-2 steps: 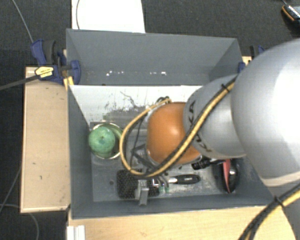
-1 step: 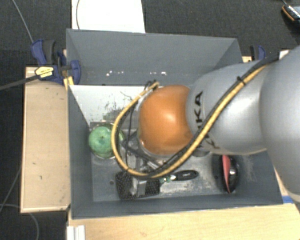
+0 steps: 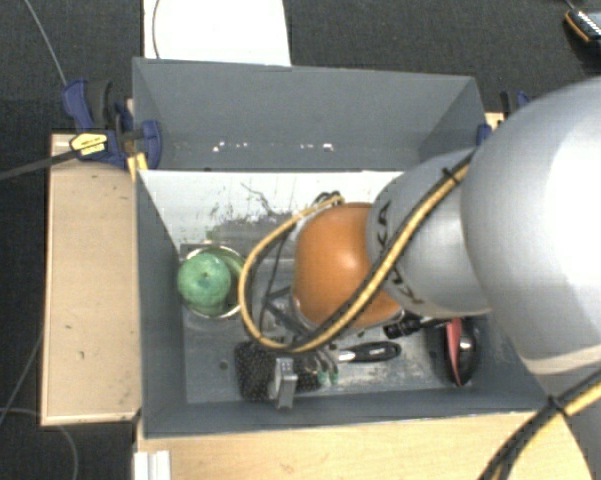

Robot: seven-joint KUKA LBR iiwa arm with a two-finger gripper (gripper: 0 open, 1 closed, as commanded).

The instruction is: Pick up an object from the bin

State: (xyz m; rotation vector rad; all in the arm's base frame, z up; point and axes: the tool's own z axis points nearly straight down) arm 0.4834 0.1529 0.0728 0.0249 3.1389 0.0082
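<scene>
Where the dark carpet shows round it, crossed by thin cables, the grey metal bin stands with its tall far wall sloping back. The bin's floor is bare grey sheet. It is scuffed with pale scratches and dark smears, thickest along the foot of the far wall.

The big silver arm comes in over the bin's right wall and covers most of the right half of the floor. At its wrist sits a smooth orange rounded cover, and a yellow-and-black cable loops out from it over the middle of the floor.

Below the cover the gripper is down close to the near wall, roughly at that wall's middle. It is touching or just beside a black coarse-textured lump, which lies against the near wall on the gripper's left in the view. The wrist and cable stand in the way, so I cannot tell how far the gripper is open, nor whether it has hold of the lump.

A green round apple-like ball with a pale shiny rim round it lies near the left wall, well apart from the gripper. A slim black-and-white pen-shaped stick lies flat just to the gripper's right. Towards the near right corner a red-and-black oval thing is partly under the arm.
</scene>
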